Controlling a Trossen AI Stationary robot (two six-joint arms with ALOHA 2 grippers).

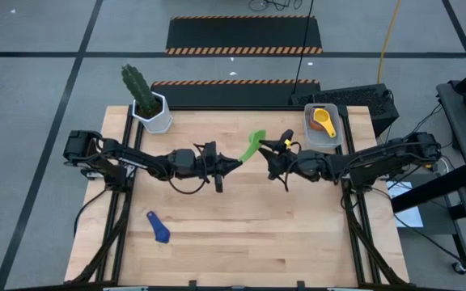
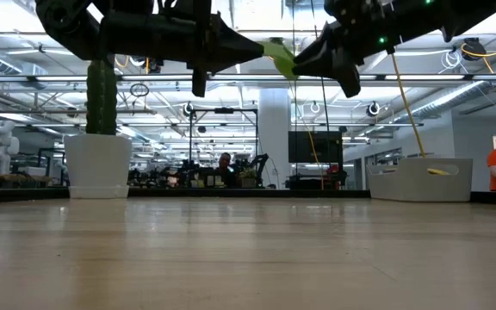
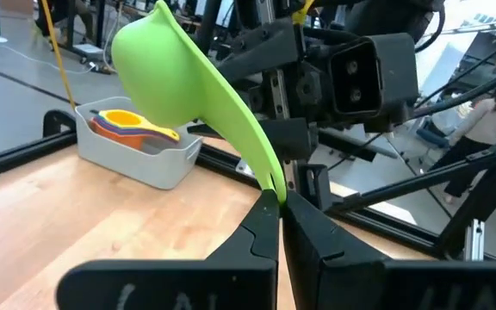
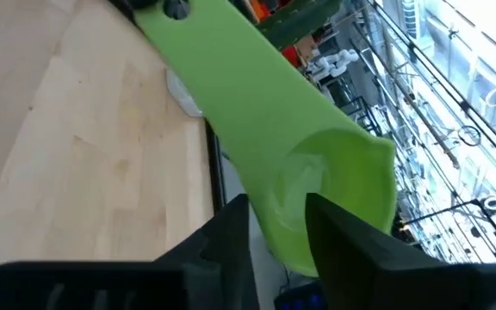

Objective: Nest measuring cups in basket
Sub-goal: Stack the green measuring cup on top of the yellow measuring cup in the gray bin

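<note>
The green measuring cup is in the air over the table's middle, between my two grippers. My left gripper is shut on its handle. My right gripper is open, with its fingers on either side of the green bowl. The low view shows both grippers and the green cup high above the wood. The grey-blue basket stands at the far right of the table with yellow and orange cups nested inside. A dark blue cup lies on the table near the left front. My left gripper pinches the free end of the green cup's flat handle between its two fingertips. It comes level from the table's left, along the handle. The cup is lifted clear and slants up and away, its bowl toward the right arm. My right gripper: the bowl's edge shows between its fingers, but I cannot tell whether they touch it.
A white hexagonal pot with a cactus stands at the far left corner of the table. The wooden top shows bare wood in front of both arms. People and equipment show in the room behind.
</note>
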